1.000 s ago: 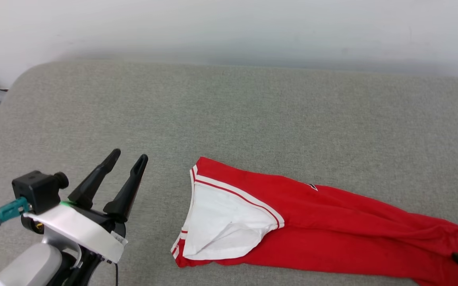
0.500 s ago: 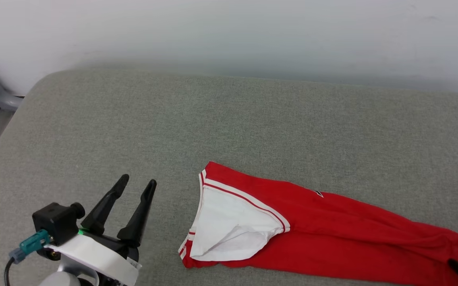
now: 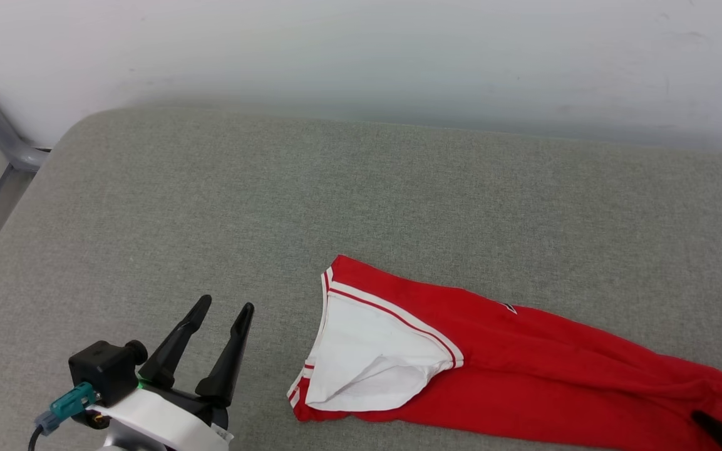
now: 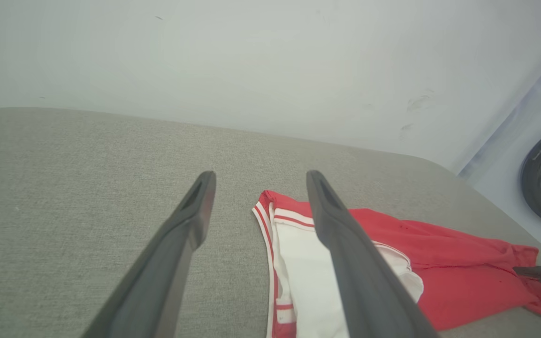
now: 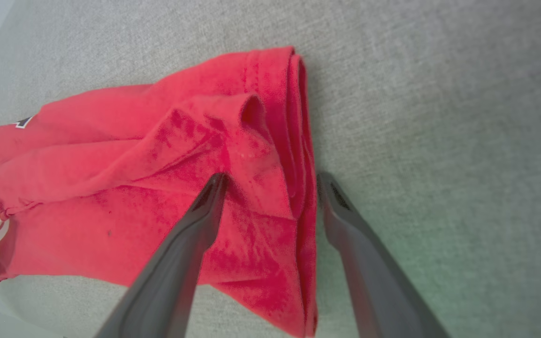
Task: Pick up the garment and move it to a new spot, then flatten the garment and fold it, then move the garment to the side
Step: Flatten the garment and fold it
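Closing on the garment (image 3: 523,369), which lies bunched along the cushion's (image 3: 361,188) front edge toward its right corner, should probably catch every hem layer. There the right gripper (image 5: 271,178) straddles that hem, spread wide, holding nothing; the left gripper (image 3: 226,304) gapes empty, apart from the white end.

Light is bright, soft and even, washing the wall (image 3: 361,50) pale, with a dim grey band where it meets the pad (image 3: 210,207). The garment (image 3: 555,369) casts only a thin shadow at its edge. In the wrist views the fingers (image 4: 171,263) blur near the lens, the pad's far edge bows, and a green tint sits at the right wrist view's lower right.
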`<state>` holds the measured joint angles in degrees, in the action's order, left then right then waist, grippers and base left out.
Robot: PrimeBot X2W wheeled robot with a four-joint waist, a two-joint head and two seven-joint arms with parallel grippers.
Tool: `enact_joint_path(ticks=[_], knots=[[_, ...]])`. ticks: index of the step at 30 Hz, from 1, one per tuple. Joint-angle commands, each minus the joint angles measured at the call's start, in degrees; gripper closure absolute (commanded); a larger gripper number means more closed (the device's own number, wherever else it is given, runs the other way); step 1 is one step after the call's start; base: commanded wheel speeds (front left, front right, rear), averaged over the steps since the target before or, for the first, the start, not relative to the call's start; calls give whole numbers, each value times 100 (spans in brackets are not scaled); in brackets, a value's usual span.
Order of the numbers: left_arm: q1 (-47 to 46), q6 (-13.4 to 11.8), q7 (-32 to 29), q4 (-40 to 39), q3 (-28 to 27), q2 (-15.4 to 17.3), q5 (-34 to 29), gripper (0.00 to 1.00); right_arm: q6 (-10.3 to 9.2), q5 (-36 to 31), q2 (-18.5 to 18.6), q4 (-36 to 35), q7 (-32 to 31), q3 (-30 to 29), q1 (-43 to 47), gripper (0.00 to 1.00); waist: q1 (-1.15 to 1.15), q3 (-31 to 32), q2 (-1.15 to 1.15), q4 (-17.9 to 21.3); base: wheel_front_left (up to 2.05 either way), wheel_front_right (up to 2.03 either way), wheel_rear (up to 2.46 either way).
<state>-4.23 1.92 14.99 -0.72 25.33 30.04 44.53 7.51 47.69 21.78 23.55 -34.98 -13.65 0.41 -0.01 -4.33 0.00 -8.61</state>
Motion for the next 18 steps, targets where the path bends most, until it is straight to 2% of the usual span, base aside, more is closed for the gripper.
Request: enact_joint_path(ticks=[1,8,17,18], knots=[[54,22,21,16,-12,-33,-32,0,-5,50,-48,94,10,110,-40,0,1,-3,0,4,0,0,0],[-51,194,21,172,4,-211,-160,0,-5,231,-41,593,196,560,-361,0,1,-98,0,-5,0,0,0],[-191,313,15,440,134,-280,-199,0,-4,502,-88,1125,262,1213,-654,0,1,-152,0,-83,0,0,0],[-203,310,15,463,135,-281,-204,0,-4,521,-77,1172,270,1271,-644,2,1,-153,0,-90,0,0,0]])
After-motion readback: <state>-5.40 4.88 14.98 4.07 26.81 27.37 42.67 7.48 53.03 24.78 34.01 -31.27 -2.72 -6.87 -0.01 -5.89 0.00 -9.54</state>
